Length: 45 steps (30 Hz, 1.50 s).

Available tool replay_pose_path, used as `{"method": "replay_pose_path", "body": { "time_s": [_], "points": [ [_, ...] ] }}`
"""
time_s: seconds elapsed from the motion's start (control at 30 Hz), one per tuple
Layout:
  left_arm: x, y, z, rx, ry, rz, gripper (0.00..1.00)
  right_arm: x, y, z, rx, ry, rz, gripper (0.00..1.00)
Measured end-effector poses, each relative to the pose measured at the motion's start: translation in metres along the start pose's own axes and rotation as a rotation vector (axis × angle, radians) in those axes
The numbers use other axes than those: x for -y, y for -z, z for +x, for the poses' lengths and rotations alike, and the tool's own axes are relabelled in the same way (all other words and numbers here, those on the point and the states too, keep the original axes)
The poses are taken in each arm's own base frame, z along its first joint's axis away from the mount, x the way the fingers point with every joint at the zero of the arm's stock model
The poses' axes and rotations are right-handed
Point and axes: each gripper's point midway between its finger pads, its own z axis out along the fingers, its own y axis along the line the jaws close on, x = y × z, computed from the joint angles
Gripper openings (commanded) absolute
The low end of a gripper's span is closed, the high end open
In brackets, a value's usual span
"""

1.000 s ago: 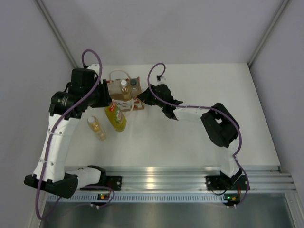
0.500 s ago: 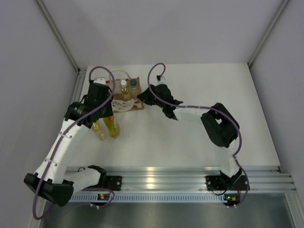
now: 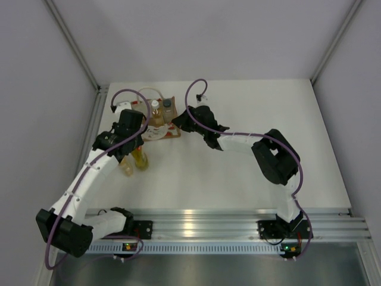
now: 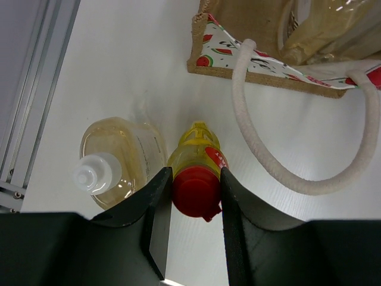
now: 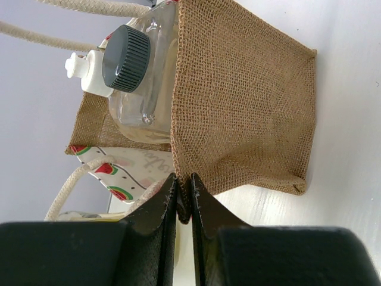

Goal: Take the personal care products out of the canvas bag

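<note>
The canvas bag stands at the back left, with watermelon print and rope handles. In it stand an amber bottle with a white cap and a clear bottle with a dark cap; both show in the right wrist view. My right gripper is shut on the bag's burlap edge. My left gripper is shut on the red cap of the yellow-green bottle, which stands upright on the table. A second amber bottle stands just to its left.
The bag's rope handle lies on the table just right of the yellow-green bottle. The left wall and its rail are close to the amber bottle. The table's aluminium front rail runs along the near edge.
My left gripper has carried the yellow-green bottle from a tilted hold by the bag toward the near left and brought it upright beside the amber bottle. The right gripper has not moved.
</note>
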Motion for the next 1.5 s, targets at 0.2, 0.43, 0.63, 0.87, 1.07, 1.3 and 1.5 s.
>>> {"method": "replay_pose_path", "body": {
  "time_s": [0.2,0.43,0.63,0.87,1.07,1.3,1.5],
  "points": [
    [-0.009,-0.008,0.003,0.02,0.048,-0.068,0.0,-0.001,0.0,0.001,-0.007,-0.001,-0.006,0.0],
    [-0.006,-0.024,0.004,0.021,0.07,-0.117,0.0,-0.001,0.0,0.001,-0.008,-0.001,-0.006,0.0],
    [-0.007,-0.026,0.002,0.033,0.101,-0.128,0.12,-0.001,0.0,0.001,-0.008,0.0,-0.006,0.0],
    [-0.009,-0.029,-0.001,0.044,0.124,-0.135,0.54,-0.001,0.0,0.001,-0.008,0.0,-0.006,0.0],
    [-0.008,-0.029,-0.003,0.05,0.126,-0.131,0.77,-0.001,0.0,0.001,-0.008,0.0,-0.006,0.0],
    [-0.001,-0.019,-0.014,0.061,0.12,-0.068,0.98,-0.001,0.0,0.001,-0.008,-0.001,-0.007,0.0],
    [0.024,0.012,-0.059,0.125,0.136,0.094,0.98,-0.001,0.0,0.001,-0.007,-0.009,-0.008,0.0]
  ]
}}
